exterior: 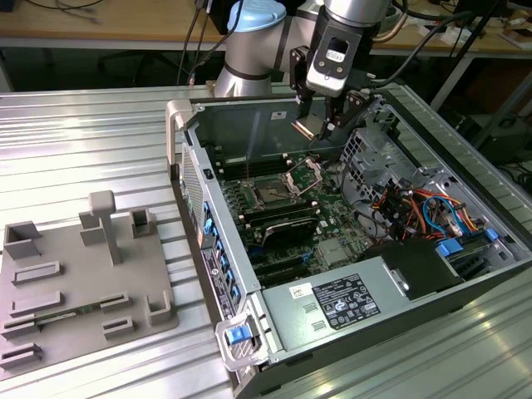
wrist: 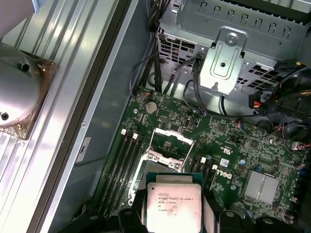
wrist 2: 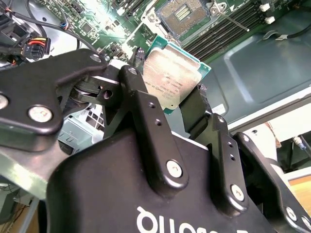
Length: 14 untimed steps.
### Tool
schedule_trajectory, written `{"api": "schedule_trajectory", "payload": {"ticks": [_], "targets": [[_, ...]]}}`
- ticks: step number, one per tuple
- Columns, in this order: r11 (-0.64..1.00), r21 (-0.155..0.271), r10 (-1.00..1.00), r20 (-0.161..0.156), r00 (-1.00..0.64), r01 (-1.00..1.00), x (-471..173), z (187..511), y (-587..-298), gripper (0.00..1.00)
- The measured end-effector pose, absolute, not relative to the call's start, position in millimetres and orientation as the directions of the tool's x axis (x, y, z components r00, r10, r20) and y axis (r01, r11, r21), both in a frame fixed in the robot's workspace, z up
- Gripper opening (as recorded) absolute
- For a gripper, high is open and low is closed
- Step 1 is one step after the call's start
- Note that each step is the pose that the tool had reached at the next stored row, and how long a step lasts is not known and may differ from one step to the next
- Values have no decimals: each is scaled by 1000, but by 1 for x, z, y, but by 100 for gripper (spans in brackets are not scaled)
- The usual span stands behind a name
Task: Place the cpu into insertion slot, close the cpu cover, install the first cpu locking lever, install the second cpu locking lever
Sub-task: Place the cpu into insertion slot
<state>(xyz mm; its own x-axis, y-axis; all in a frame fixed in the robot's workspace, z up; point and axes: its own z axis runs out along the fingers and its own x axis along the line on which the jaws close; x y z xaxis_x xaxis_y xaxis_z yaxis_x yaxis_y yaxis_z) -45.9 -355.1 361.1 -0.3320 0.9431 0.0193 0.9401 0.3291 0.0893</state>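
Note:
My gripper (exterior: 313,125) hangs above the open computer case, shut on the cpu (exterior: 305,127), which it holds by two opposite edges. In both wrist views the cpu (wrist 2: 172,80) (wrist: 173,206) shows its silver-grey top between the black fingers (wrist 2: 141,104). The insertion slot (exterior: 270,194) (wrist 2: 181,14) (wrist: 168,144) lies bare on the green board, below the chip and apart from it. The cpu cover (exterior: 304,174) stands raised at the socket's far side. A thin locking lever (wrist 2: 234,21) sticks out free beside the socket.
Black memory slots (exterior: 278,220) flank the socket. A flat grey heatsink (wrist: 262,187) sits nearby. A metal drive cage (wrist: 228,63), cable bundles (exterior: 416,208) and the power supply (exterior: 349,299) crowd the case. A grey fixture plate (exterior: 83,283) lies on the exterior view's left.

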Motion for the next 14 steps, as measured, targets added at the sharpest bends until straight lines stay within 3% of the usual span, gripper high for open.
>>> {"api": "schedule_trajectory", "payload": {"ticks": [14], "targets": [[279,89,959,19,-281,956,-46,361,-355,55]]}}
